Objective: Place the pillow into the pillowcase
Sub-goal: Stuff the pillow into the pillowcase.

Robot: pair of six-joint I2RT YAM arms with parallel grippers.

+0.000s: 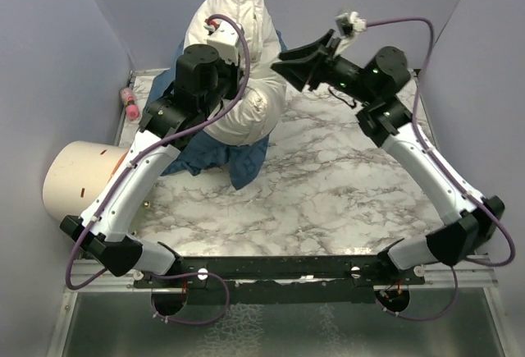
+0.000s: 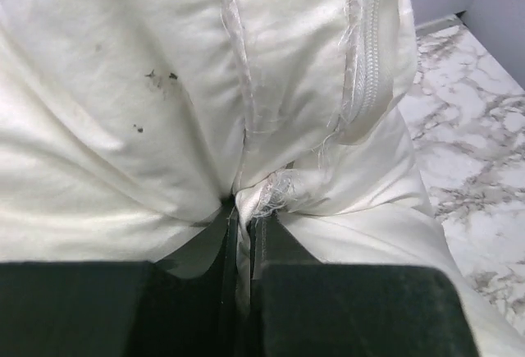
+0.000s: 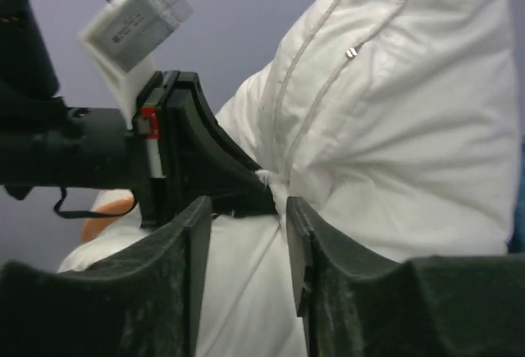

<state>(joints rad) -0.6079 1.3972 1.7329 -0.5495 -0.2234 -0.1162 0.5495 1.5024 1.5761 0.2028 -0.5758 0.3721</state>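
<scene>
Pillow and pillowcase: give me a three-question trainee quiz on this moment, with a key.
1. True or false: the left gripper is shut on a seam of the pillow.
2. Where is the pillowcase? A: hanging on the back wall. B: behind and around the pillow. C: draped over the pillow's top.
3. Fill in: the right gripper is ____, holding nothing.
Key: 1 true; 2 B; 3 open.
</scene>
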